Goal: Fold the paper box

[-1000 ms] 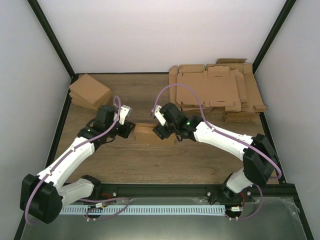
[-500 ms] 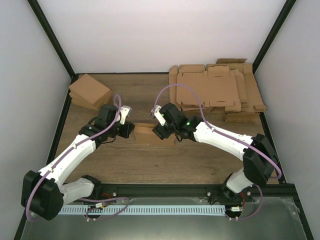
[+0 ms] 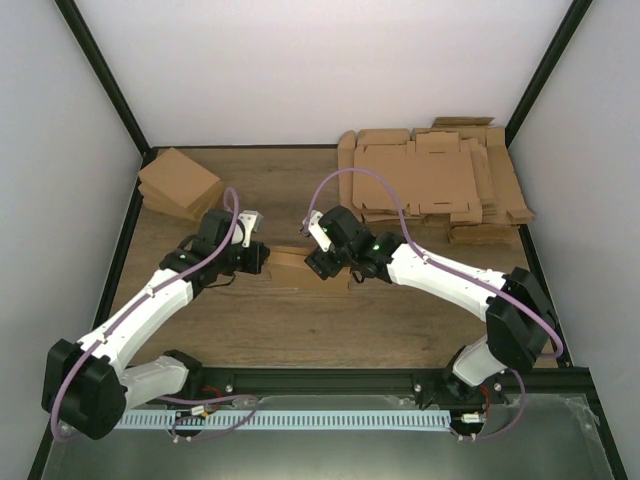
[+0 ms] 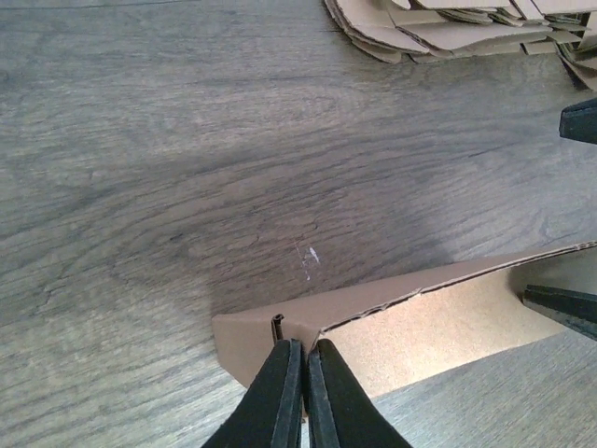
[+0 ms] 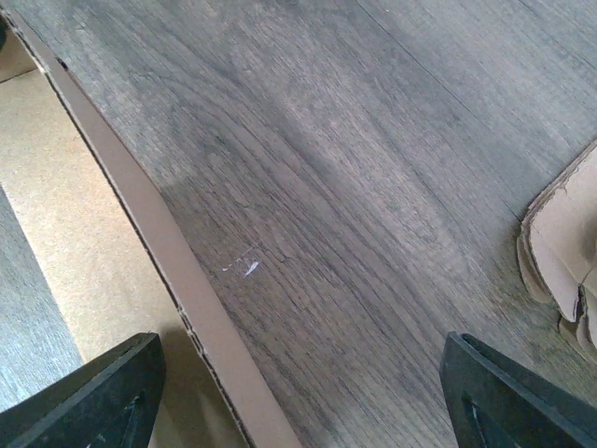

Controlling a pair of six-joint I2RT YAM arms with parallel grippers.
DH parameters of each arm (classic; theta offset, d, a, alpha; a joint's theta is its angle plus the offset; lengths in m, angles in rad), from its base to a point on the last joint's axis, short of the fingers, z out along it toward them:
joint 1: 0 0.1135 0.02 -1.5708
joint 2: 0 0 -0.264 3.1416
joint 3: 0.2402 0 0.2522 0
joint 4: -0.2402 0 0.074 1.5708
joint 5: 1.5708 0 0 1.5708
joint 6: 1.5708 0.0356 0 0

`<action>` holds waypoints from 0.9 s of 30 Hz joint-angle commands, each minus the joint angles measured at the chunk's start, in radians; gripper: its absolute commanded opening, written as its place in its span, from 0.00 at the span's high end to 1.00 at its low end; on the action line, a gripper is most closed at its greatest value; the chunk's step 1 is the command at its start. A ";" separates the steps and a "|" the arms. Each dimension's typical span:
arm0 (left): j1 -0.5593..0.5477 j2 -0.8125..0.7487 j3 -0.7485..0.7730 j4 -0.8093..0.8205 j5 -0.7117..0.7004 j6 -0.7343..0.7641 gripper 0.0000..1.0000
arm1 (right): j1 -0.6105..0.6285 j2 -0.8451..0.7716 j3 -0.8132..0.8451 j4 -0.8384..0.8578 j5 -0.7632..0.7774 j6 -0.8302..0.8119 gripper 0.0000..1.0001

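The paper box [image 3: 291,260], a shallow brown cardboard piece with raised walls, lies mid-table between both arms. My left gripper [image 3: 263,258] is at its left end. In the left wrist view that gripper [image 4: 305,353] is shut, its fingertips pinching the end wall at the corner of the box [image 4: 429,322]. My right gripper [image 3: 318,263] is at the box's right end and stands wide open. In the right wrist view the right gripper [image 5: 303,406] straddles the long wall of the box [image 5: 140,219], with its left finger [image 5: 93,401] inside the box and the other one over bare wood.
A thick pile of flat tabbed cardboard sheets [image 3: 430,185] fills the back right; its edge shows in both wrist views [image 4: 448,23] [image 5: 560,243]. A pile of small folded boxes [image 3: 178,183] sits at the back left. Black frame rails border the table.
My left gripper has closed onto the box's left end wall. The right arm has not moved.
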State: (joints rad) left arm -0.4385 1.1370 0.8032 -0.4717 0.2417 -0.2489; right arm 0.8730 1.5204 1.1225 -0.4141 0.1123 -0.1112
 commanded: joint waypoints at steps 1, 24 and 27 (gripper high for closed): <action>-0.012 -0.034 -0.036 0.022 -0.034 -0.034 0.95 | 0.011 -0.010 -0.010 -0.011 0.006 0.012 0.16; -0.039 -0.060 -0.064 0.046 -0.090 -0.010 0.96 | -0.008 -0.247 0.017 -0.179 0.010 0.240 0.10; -0.040 -0.063 -0.064 0.044 -0.094 -0.010 0.96 | -0.033 -0.302 -0.001 -0.228 -0.021 0.312 0.17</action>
State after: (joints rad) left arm -0.4721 1.0851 0.7456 -0.4164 0.1585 -0.2626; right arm 0.8619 1.2915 1.1168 -0.5575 0.0982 0.0772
